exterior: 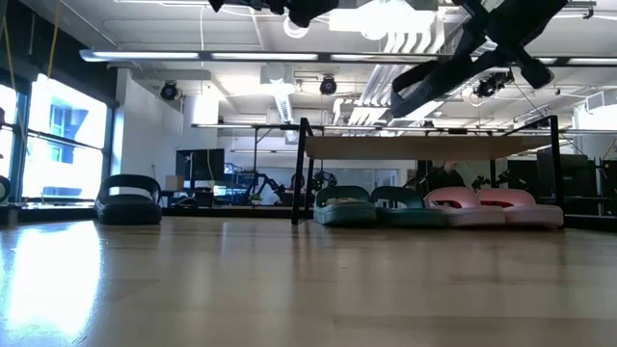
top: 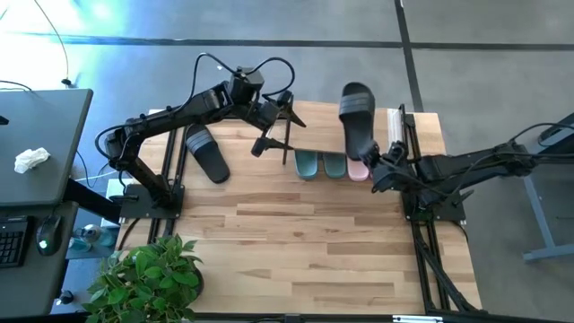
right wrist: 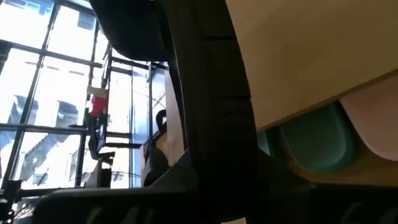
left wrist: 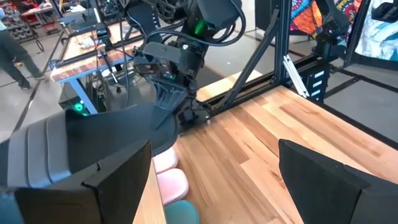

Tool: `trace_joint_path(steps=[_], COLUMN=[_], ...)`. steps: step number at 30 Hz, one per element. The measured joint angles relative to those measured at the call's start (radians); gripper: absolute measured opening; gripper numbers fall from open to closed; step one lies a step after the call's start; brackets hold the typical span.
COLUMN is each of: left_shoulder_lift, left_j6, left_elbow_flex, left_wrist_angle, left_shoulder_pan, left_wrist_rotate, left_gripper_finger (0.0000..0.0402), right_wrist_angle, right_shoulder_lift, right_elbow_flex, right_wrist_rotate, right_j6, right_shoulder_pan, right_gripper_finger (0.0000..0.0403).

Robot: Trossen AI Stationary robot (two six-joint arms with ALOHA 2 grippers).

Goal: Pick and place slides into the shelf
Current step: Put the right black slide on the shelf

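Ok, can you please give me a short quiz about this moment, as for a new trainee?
1. True or false: the right hand holds a black slide above the shelf.
2. Which two colours of slides lie under the shelf top?
3. The other black slide is: A) on the table, left of the shelf; B) under the shelf; C) on the shelf top.

Key: 1 true. 2 green pair and pink pair. 3 A.

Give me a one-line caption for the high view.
Right gripper holds a black slide above the shelf; green and pink slides sit beneath; left gripper open.
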Motion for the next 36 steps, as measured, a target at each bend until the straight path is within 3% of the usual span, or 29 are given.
trace_joint_path(steps=[3,6,9,11,14,17,22,36], left_shoulder_lift=[0.0,0.0,0.0,0.0,0.0,0.0,0.0,0.0], left_j6=[0.019,0.049,0.067,0.069,0.073,0.073,0.073,0.066], left_elbow_flex=[0.0,0.0,0.0,0.0,0.0,0.0,0.0,0.0], left_wrist_angle=[-0.012,-0.038,-0.064,-0.072,-0.081,-0.097,-0.104,-0.104], left_shoulder_pan=[-0.007,-0.014,-0.033,-0.039,-0.042,-0.053,-0.06,-0.059], left_wrist_rotate=[0.0,-0.001,-0.006,-0.011,-0.008,-0.012,-0.022,-0.039], left_gripper_finger=[0.0331,0.0331,0.0331,0.0331,0.0331,0.0331,0.0331,0.033], right_wrist_angle=[0.05,0.241,0.399,0.421,0.473,0.647,0.899,0.896], right_shoulder_lift=[-0.001,0.004,0.005,0.003,0.012,0.046,0.091,0.088], right_elbow_flex=[0.0,-0.041,-0.1,-0.134,-0.2,-0.287,-0.383,-0.4], right_wrist_rotate=[-0.041,-0.097,-0.068,-0.03,-0.063,-0.07,0.03,0.025], right_j6=[-0.047,-0.169,-0.237,-0.213,-0.155,-0.14,-0.168,-0.11], right_shoulder_pan=[-0.029,-0.053,-0.061,-0.064,-0.068,-0.062,-0.047,-0.067], right_gripper_finger=[0.0038,0.0038,0.0038,0.0038,0.0038,0.0038,0.0038,0.0038])
